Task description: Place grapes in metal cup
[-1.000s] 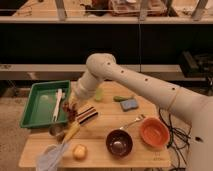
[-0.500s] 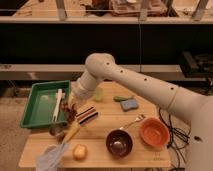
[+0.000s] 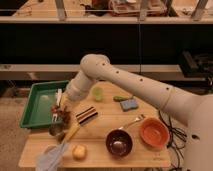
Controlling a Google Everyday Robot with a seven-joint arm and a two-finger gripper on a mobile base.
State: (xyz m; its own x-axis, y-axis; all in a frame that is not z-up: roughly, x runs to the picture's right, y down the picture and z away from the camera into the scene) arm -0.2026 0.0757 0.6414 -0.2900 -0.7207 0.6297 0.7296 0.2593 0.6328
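Observation:
My gripper (image 3: 60,111) is at the table's left side, just off the front right corner of the green tray (image 3: 36,102). It is shut on the grapes (image 3: 64,116), a dark red-purple cluster hanging under the fingers. The metal cup (image 3: 55,130), small and dull grey, stands right below and slightly in front of the grapes. The bunch hangs just above its rim. The white arm reaches in from the right and hides part of the table behind it.
A pale green cup (image 3: 97,93), a blue sponge (image 3: 129,104) and a dark striped object (image 3: 86,115) lie mid-table. Near the front are a maroon bowl (image 3: 119,143), an orange bowl (image 3: 152,132), a yellow fruit (image 3: 79,151), a yellow-handled brush (image 3: 70,133) and a grey cloth (image 3: 50,158).

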